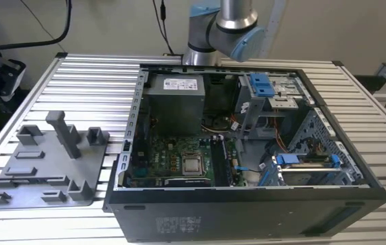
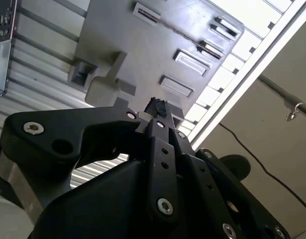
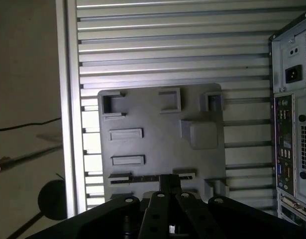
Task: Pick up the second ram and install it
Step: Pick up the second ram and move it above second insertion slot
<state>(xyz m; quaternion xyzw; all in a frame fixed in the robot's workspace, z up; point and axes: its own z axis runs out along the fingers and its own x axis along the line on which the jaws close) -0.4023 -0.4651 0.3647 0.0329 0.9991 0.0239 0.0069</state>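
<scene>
At the exterior view's left, grey tray (image 1: 92, 168) near the table (image 1: 33, 107) edge, claw (image 3: 167, 182) pinched narrow above its memory stick (image 3: 138, 178).

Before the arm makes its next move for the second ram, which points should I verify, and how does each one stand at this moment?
1. The second ram stands on edge in its slot on the grey tray: ok.
2. The gripper is lined up over the second ram in the first wrist view: ok, roughly.
3. Jaws open wide enough for a grasp: not ok, they look closed and empty.
4. Height of the gripper above the second ram: cannot tell.
5. The computer case is open on its upper side: ok.
6. A free memory slot on the motherboard: cannot tell.
</scene>
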